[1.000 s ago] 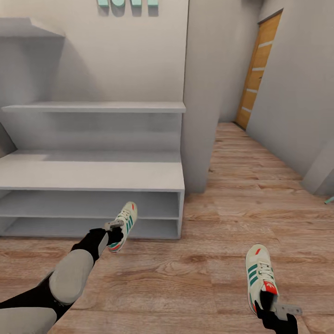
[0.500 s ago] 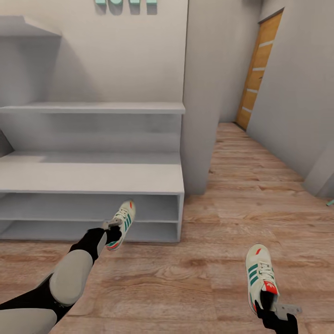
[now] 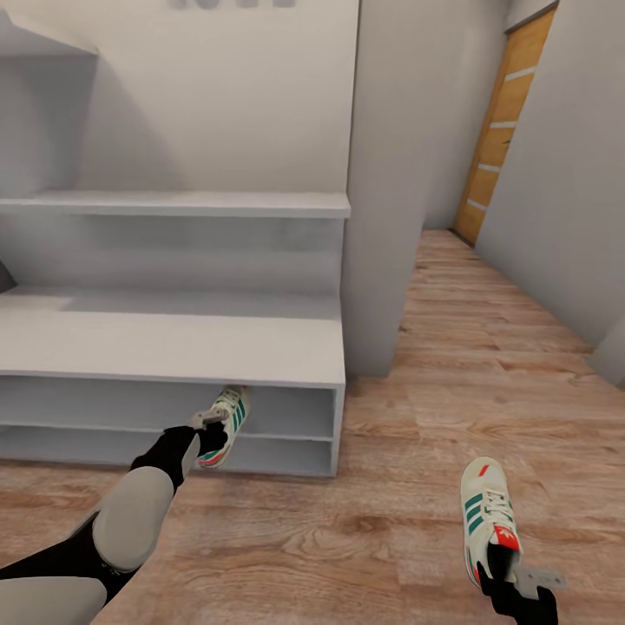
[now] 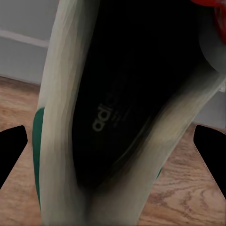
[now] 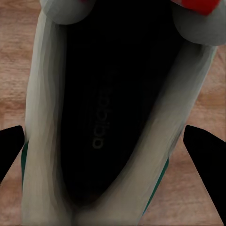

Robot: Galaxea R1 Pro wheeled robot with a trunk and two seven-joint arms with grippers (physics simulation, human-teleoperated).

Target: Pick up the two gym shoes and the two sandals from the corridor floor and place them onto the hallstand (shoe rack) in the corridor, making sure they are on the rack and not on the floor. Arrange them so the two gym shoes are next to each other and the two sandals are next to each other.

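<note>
View came closer to pale grey hallstand (image 3: pixel 174 347); my left gripper (image 3: pixel 207 431) still grips cream green-striped sneaker (image 3: pixel 227 419), toe hidden under bench top. Right gripper (image 3: pixel 512 583) grips second sneaker (image 3: pixel 488 516); wrist views show dark insoles.

Evenly and softly lit, no visible lamp, no glare. Faint shade under the floating shelf (image 3: pixel 174 205) and inside the low openings of the rack (image 3: pixel 174 343); barely a cast shadow on the floor (image 3: pixel 451 365). Rendered head view slightly soft, wall letters at the top edge washed out and blurred. Wrist views dim and smeared: shoe (image 4: pixel 117 117) interior near black, its print hazy, and the other shoe (image 5: pixel 113 122) equally dark and out of focus
</note>
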